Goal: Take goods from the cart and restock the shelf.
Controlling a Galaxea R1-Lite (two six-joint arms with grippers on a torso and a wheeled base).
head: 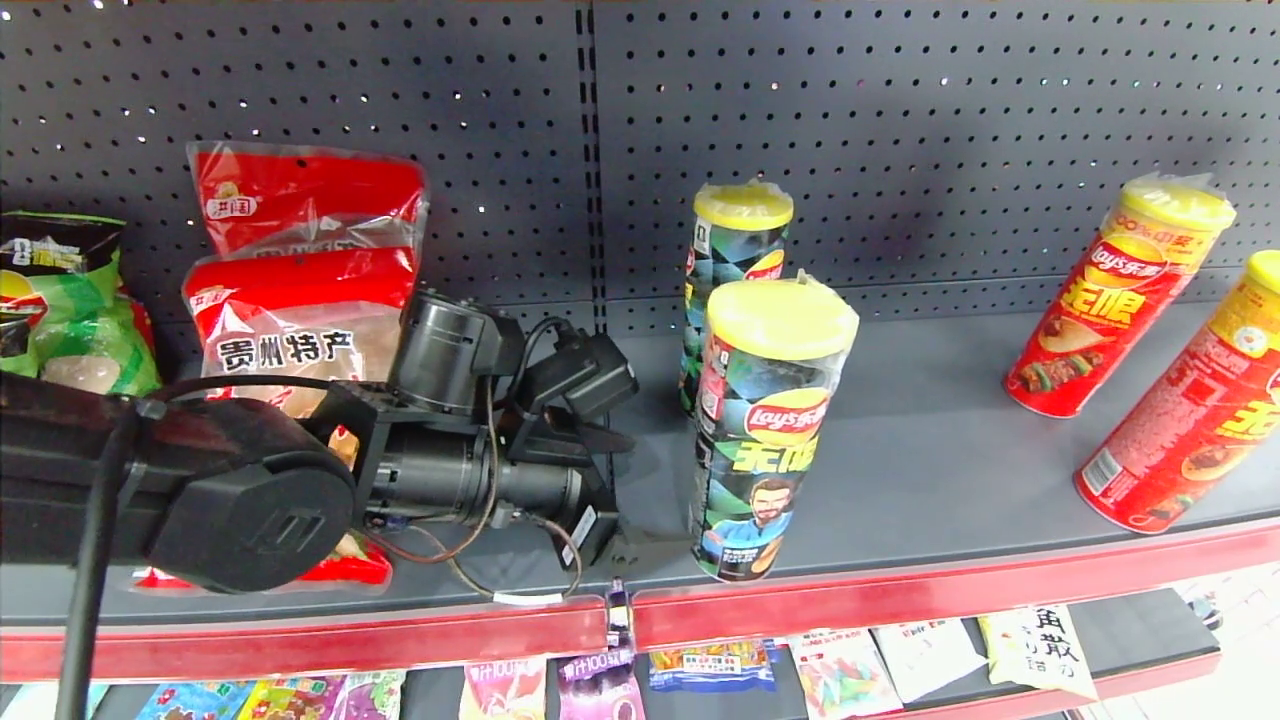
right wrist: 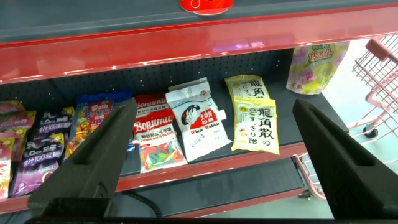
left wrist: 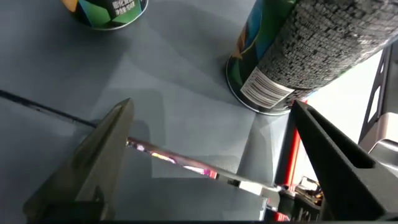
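Note:
My left gripper (head: 615, 488) hovers low over the grey shelf board (head: 950, 470), open and empty, just left of the front chip can (head: 765, 430). That can has a yellow lid and a dark green label; a second, similar can (head: 735, 260) stands upright behind it. In the left wrist view the gripper (left wrist: 211, 109) has its fingers spread wide, with the front can (left wrist: 292, 56) standing just beyond one fingertip and the other can (left wrist: 106, 12) farther off. My right gripper (right wrist: 214, 106) is open and empty, facing the lower shelf (right wrist: 205, 186). The pink cart (right wrist: 382, 68) shows at the edge.
Two red chip cans (head: 1110, 300) (head: 1190, 400) lean tilted at the shelf's right. Red snack bags (head: 290, 290) and a green bag (head: 60, 310) stand at the left behind my arm. Bare board lies between the can groups. Flat snack packets (right wrist: 199, 118) line the lower shelf.

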